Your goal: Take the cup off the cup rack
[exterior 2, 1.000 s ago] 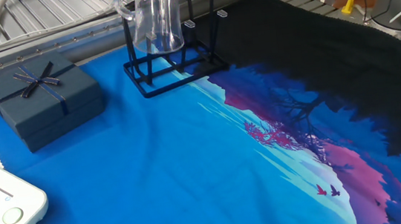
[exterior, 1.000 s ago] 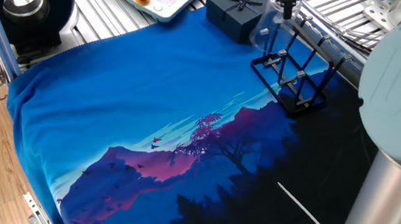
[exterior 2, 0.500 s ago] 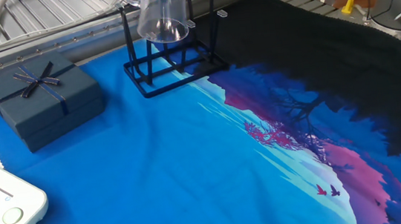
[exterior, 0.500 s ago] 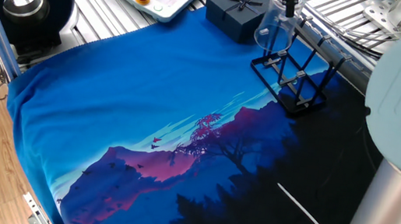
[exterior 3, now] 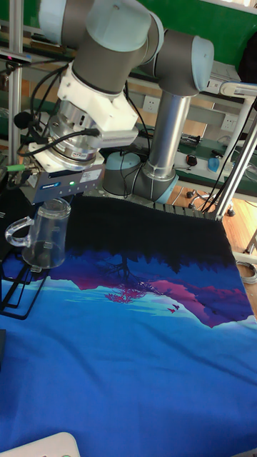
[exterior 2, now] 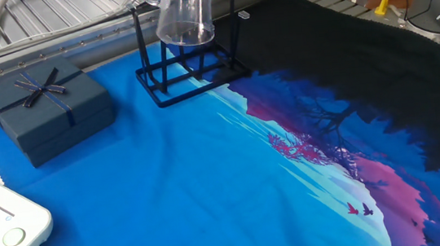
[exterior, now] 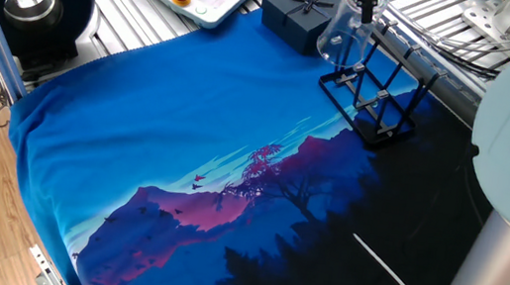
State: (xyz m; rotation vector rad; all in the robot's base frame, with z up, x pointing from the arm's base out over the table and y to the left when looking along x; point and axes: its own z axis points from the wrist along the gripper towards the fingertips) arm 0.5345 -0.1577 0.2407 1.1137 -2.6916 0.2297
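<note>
Clear glass cup (exterior 3: 46,241) hangs in the air under the gripper (exterior 3: 57,207), tilted, handle sticking out to one side, open mouth lowest. Gripper pinches the cup at its base end; the fingers themselves are mostly hidden by the glass and the gripper body, so exact contact is hard to read, but the cup has no other support. In the other fixed view the cup (exterior 2: 184,12) sits above the cup rack (exterior 2: 185,65), mouth apparently clear of the peg tops, though the view overlaps them, so whether it is fully free of the pegs is not certain. In one fixed view the cup (exterior: 342,35) is at the near end of the cup rack (exterior: 377,95), just over its bars, beside the dark gift box (exterior: 298,11).

Progress, as a judgement: lift-off looks mostly done, cup raised off the peg. Left to do: carry it sideways away from the rack, set it down on the blue cloth (exterior: 190,104), release. Rack stands upright on the cloth, no other cups on it.
</note>
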